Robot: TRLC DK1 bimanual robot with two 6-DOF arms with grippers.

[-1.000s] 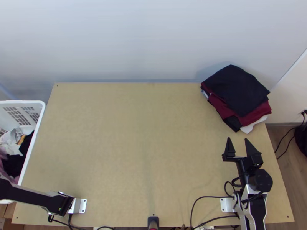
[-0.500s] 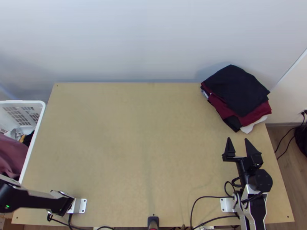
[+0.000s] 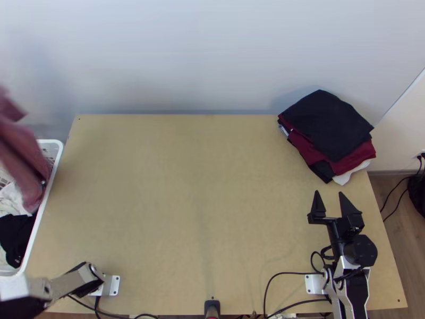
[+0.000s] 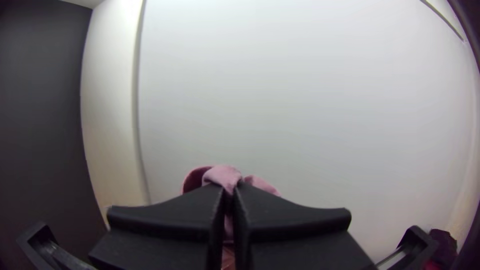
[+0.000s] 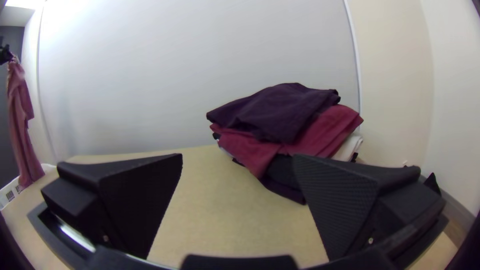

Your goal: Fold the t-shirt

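A pink t-shirt (image 3: 24,154) hangs bunched and lengthwise over the basket at the top view's left edge. In the left wrist view my left gripper (image 4: 229,200) is shut on the pink t-shirt (image 4: 223,176), pinching a gathered part of it. The right wrist view shows the t-shirt (image 5: 21,115) dangling far off from the left gripper (image 5: 7,55). Over the table's right side my right gripper (image 3: 330,195) stands open with nothing between its fingers; the right wrist view has the same gripper (image 5: 237,160) with its fingers wide apart.
A stack of folded dark, maroon and white clothes (image 3: 326,127) lies at the table's far right corner, beyond the right gripper. A white basket (image 3: 40,228) with more clothes stands at the left of the wooden table (image 3: 186,202).
The t-shirt has come up out of the basket and now hangs higher, farther up the top view. The left arm has moved with it. The right arm has kept still.
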